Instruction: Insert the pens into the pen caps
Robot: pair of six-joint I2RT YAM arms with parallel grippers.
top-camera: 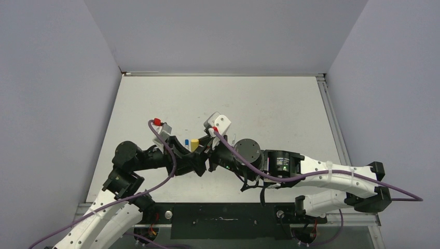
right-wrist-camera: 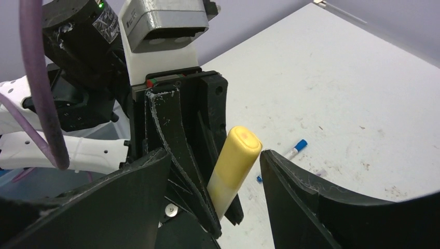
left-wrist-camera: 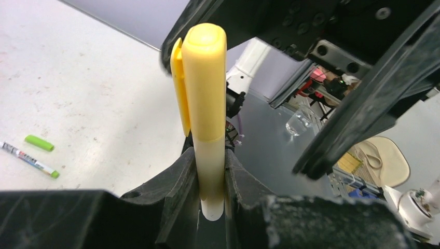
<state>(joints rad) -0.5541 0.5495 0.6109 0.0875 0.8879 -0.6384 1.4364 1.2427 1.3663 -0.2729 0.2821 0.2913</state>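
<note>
With the left pincer (left-wrist-camera: pixel 211 176), clamping the yellow marker (left-wrist-camera: pixel 209 150) upright at centre frame, wearing the yellow cap (left-wrist-camera: pixel 206 78). With the right pincer (right-wrist-camera: pixel 212 161), spreading open on either side of that cap. Showing the green cap (left-wrist-camera: pixel 39 142) and grey-green pen (left-wrist-camera: pixel 29 159) lying apart, lower left of the left wrist view.

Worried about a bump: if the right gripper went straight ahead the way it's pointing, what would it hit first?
Most likely the thick yellow capped marker, between its open fingers and gripped by the left gripper; depth is unclear.
</note>
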